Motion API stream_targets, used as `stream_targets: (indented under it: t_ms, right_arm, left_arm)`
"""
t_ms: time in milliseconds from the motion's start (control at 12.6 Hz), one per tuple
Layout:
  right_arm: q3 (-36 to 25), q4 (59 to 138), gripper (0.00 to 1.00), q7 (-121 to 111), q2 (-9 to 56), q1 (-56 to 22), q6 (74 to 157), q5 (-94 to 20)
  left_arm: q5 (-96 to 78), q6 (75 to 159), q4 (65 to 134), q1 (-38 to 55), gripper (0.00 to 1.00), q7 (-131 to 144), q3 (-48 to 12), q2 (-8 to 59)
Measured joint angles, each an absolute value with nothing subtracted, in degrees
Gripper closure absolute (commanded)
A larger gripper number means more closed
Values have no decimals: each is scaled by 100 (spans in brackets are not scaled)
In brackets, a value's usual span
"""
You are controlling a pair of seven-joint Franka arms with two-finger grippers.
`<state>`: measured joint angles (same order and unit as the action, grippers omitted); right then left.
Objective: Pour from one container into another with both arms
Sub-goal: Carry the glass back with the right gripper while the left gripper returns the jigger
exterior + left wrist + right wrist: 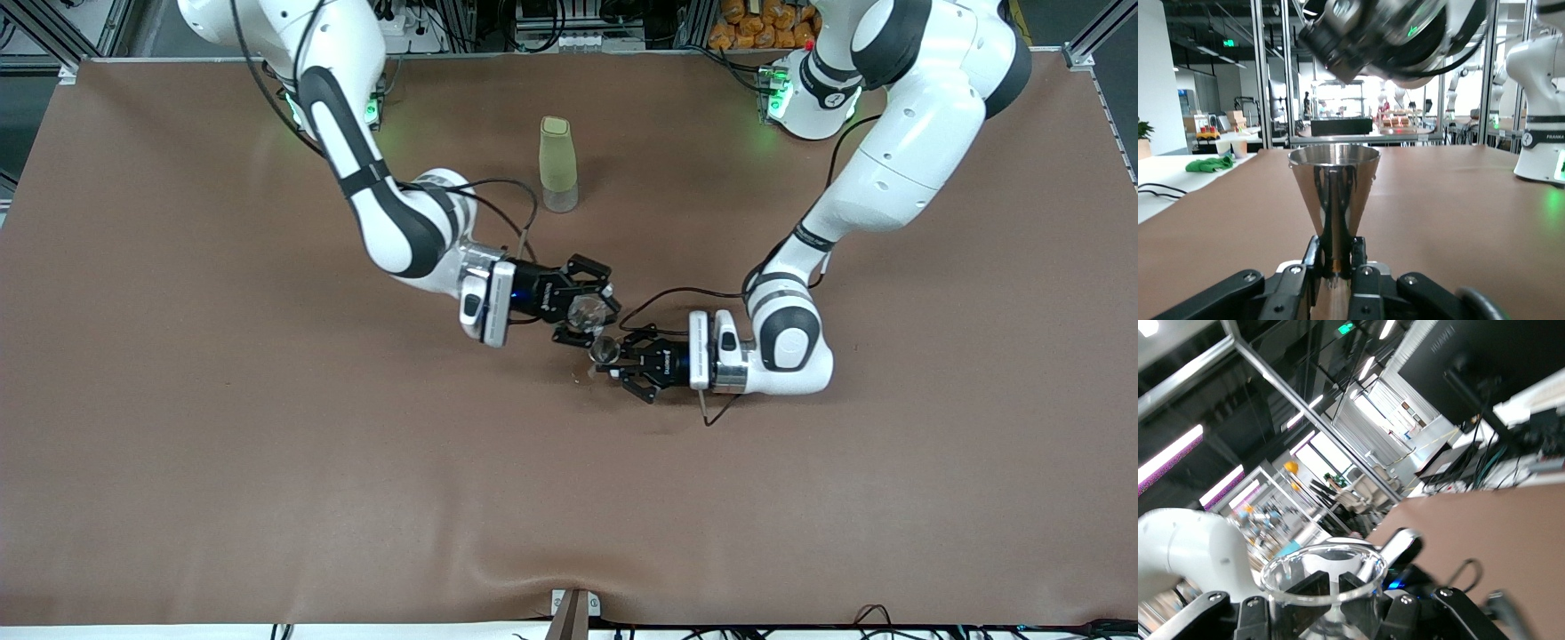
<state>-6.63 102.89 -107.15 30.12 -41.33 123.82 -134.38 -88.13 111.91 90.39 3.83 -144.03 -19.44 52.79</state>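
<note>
Over the middle of the brown table, the right gripper is clamped on the clear glass cup, tipped so its mouth points toward four o'clock, down at the steel jigger. The left gripper is closed on the jigger's narrow waist and holds it upright just under the cup. The olive-green bottle stands at twelve o'clock from both grippers, well apart.

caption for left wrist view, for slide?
Left gripper shut on upright steel jigger above brown table.
</note>
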Motion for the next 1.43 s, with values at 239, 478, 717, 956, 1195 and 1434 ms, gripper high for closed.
stream_targets:
  t_ms: [239, 478, 717, 956, 1195, 1434]
  right_arm:
    - [-674, 10517, 100, -11139, 2712, -3578, 12373, -12315]
    - [-690, 10983, 100, -11179, 2287, -2898, 11747, -11045]
    - [-726, 11362, 100, -11620, 2160, -1933, 10402, -9828]
    - [-951, 11427, 100, -12348, 2156, -1045, 9280, -8538]
    - [-1612, 11457, 100, -13162, 2156, -688, 8367, -7621]
    - [-2053, 11517, 100, -14179, 2170, -442, 7939, -7160]
  left_arm:
    - [-8339, 10823, 9048, -164, 100, -14419, -1929, 5278]
    - [-7754, 10230, 9101, -866, 100, -14419, -1916, 5278]
    - [-7168, 9705, 9122, -1507, 100, -14418, -1910, 5278]
    - [-6644, 9468, 9134, -2055, 100, -14351, -1890, 5278]
    - [-6221, 9447, 9176, -2575, 100, -14304, -1848, 5298]
    - [-5985, 9446, 9182, -2886, 100, -14306, -1616, 5365]
